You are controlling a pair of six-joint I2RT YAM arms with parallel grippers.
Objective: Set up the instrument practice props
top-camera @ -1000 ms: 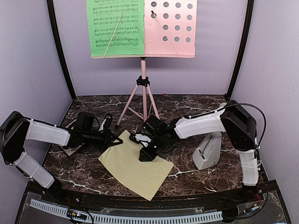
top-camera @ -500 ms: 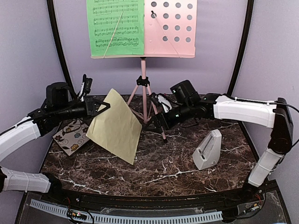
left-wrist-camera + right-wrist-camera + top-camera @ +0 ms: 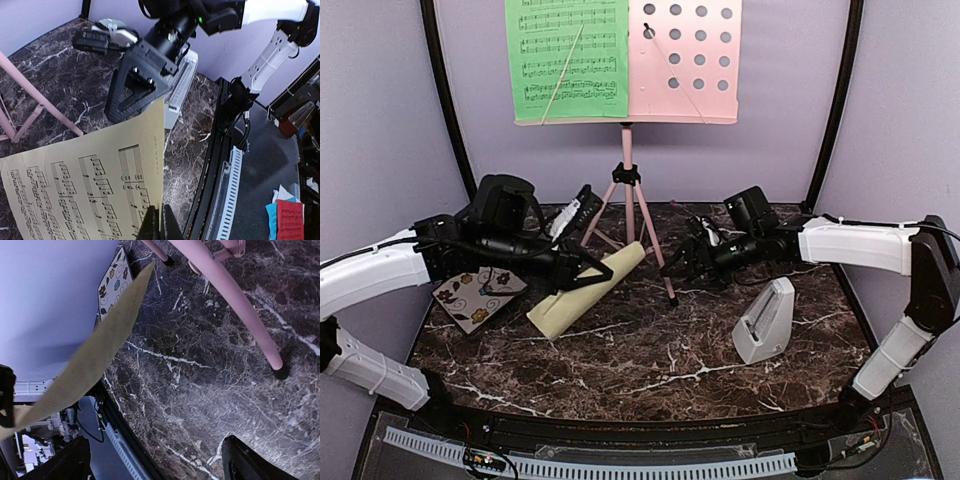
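The pink music stand (image 3: pixel 627 170) rises at the back, with the green music sheet (image 3: pixel 568 60) on the left half of its perforated desk (image 3: pixel 685 60). My left gripper (image 3: pixel 588 278) is shut on a corner of the pale yellow music sheet (image 3: pixel 582 295), which hangs tilted over the table and shows nearly edge-on from above. In the left wrist view the printed face of the yellow sheet (image 3: pixel 85 185) fills the lower left, its edge pinched by my left gripper (image 3: pixel 157 222). My right gripper (image 3: pixel 688 258) is open and empty beside the stand's right leg (image 3: pixel 235 295). The light-grey metronome (image 3: pixel 765 320) stands at the right.
A floral tile (image 3: pixel 480 295) lies at the left under my left arm. The stand's tripod legs (image 3: pixel 655 255) spread over the back middle of the marble table (image 3: pixel 650 370). Purple walls close in the back and sides.
The yellow sheet was lifted off the table by my left gripper, then swung lower and toward the middle, nearly edge-on. My right gripper let go, opened wide and drew back to the right.
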